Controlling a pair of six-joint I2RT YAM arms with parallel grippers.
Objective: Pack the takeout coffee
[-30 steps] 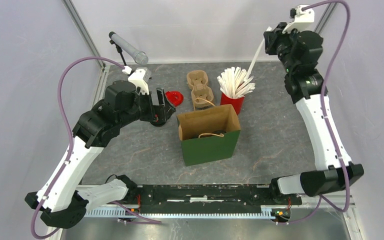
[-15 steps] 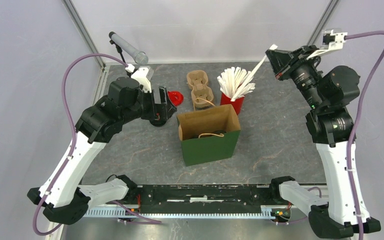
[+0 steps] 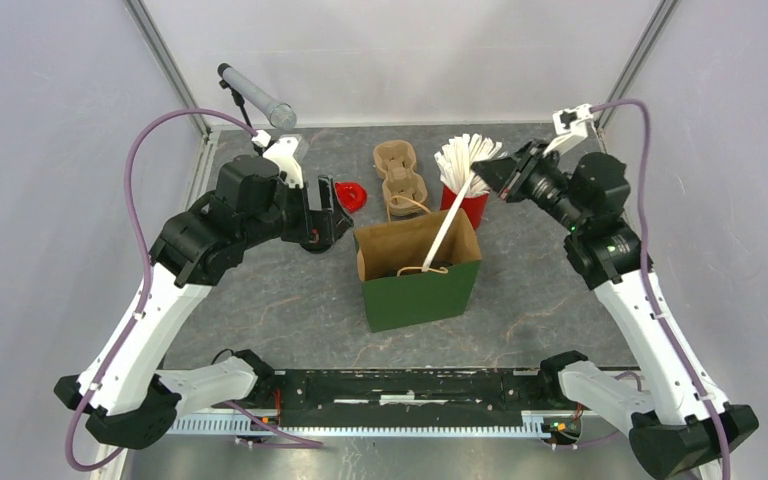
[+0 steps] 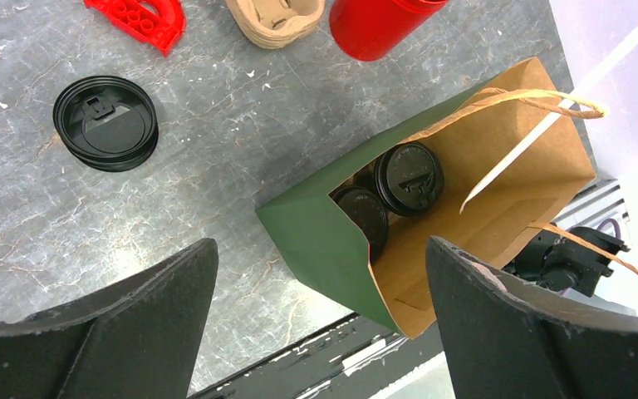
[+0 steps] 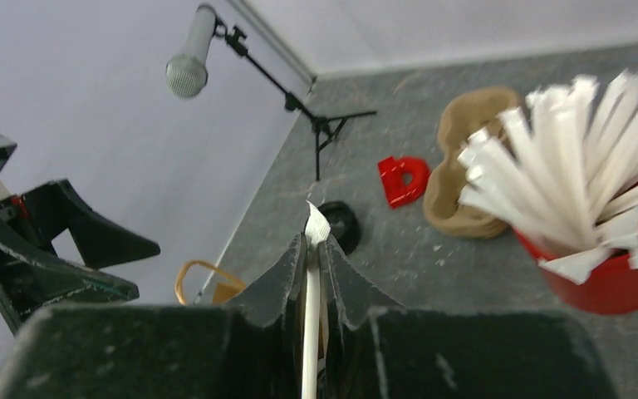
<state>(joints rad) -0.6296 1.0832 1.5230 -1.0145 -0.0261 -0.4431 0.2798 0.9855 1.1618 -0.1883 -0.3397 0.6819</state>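
A green paper bag (image 3: pixel 420 292) with a brown inside stands open at the middle of the table. Two coffee cups with black lids (image 4: pixel 409 176) (image 4: pixel 364 213) stand inside it. My right gripper (image 3: pixel 488 173) hovers above the bag's far right corner, shut on a white wrapped straw (image 3: pixel 448 222). The straw slants down, its lower end inside the bag (image 4: pixel 322 237). In the right wrist view the straw (image 5: pixel 311 307) runs between the shut fingers (image 5: pixel 295 266). My left gripper (image 3: pixel 322 213) hangs left of the bag, open and holding nothing (image 4: pixel 317 246).
A red cup (image 3: pixel 468 206) full of wrapped straws (image 3: pixel 472 158) stands behind the bag. Beside it lie a cardboard cup carrier (image 3: pixel 399 178) and a red plastic piece (image 3: pixel 349 194). A stack of black lids (image 4: pixel 105 123) lies left of the bag. A microphone (image 3: pixel 255 96) stands at the back left.
My right arm has swung down from high at the back right toward the bag, carrying the straw; the straw's lower end now reaches into the bag. The left arm has hardly moved.
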